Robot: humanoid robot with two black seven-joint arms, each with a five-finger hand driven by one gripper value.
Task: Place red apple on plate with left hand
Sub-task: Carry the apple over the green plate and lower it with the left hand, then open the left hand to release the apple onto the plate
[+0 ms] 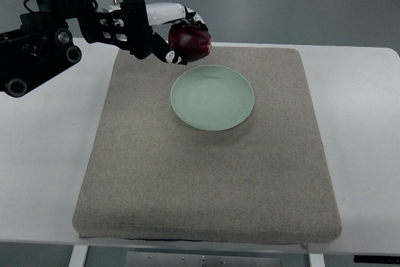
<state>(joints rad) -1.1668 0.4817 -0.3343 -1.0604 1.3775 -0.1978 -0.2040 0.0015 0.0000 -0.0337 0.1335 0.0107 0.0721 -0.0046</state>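
Note:
A dark red apple is held in my left hand, whose white and black fingers are curled around it. The hand holds the apple above the far edge of the grey mat, just beyond the far left rim of the plate. The pale green plate lies empty on the mat, slightly beyond its middle. My left arm comes in from the upper left. My right arm is out of view.
A grey fabric mat covers most of the white table. The grey floor shows beyond the table's far edge.

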